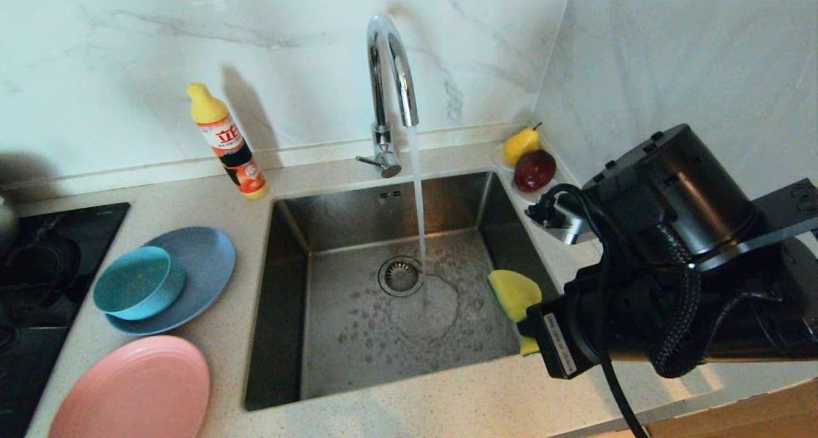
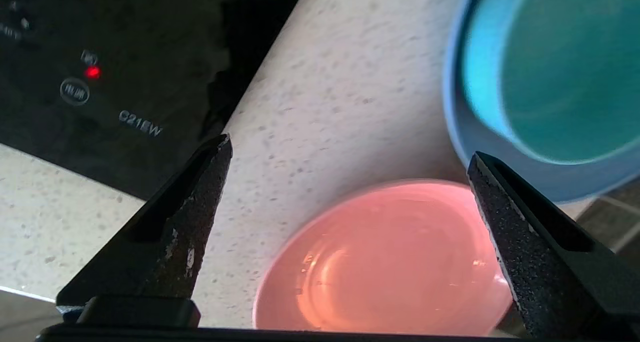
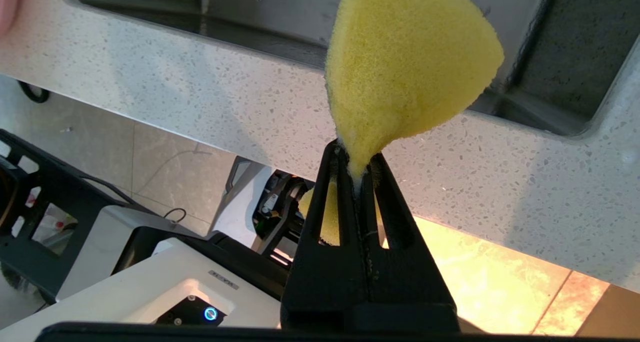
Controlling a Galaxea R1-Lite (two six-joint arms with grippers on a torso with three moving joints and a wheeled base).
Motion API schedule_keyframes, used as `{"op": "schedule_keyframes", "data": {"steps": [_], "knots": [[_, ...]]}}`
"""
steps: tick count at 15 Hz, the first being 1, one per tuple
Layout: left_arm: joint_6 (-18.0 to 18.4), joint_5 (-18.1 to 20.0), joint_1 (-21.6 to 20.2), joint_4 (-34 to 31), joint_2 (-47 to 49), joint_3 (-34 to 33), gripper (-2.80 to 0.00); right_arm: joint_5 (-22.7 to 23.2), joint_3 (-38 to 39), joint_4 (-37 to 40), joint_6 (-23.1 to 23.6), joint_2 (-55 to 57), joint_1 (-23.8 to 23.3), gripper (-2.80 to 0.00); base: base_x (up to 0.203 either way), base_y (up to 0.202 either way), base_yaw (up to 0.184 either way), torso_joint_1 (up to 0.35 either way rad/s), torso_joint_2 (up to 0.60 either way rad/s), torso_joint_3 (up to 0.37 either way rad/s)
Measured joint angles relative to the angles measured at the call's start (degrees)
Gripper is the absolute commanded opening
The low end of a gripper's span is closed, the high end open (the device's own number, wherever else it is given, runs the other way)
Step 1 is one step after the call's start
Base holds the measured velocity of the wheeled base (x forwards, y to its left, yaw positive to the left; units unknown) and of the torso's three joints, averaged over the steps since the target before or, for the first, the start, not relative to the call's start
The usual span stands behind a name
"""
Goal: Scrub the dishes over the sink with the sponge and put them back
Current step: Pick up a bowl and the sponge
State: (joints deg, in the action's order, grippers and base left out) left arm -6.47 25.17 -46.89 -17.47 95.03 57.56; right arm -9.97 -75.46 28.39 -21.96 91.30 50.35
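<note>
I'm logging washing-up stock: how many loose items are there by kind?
Plates: 2, pink plate, blue plate
Bowls: 1, bowl
Sponges: 1, sponge
Soap bottles: 1, bottle
Fruit: 2, pear, apple
Total: 7

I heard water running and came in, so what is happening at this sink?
A two-armed robot is washing up. Its right pincer is shut on a yellow sponge at the right edge of the sink, where the tap is running. Its left pincer is open over the counter above the pink plate. The teal bowl sits on the blue plate beside the sink. No dish is being scrubbed right now.
</note>
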Motion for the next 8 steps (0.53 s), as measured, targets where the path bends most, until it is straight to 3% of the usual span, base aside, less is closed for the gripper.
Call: {"op": "schedule_keyframes", "data": {"steps": [8], "knots": [[-1.3, -1.2, 0.4, 0.9, 4.0, 1.0, 0.0, 0.0, 0.0, -0.1, 0.0, 0.6, 0.0, -2.8, 0.0, 0.0, 0.0, 0.0, 0.0, 0.0]]}}
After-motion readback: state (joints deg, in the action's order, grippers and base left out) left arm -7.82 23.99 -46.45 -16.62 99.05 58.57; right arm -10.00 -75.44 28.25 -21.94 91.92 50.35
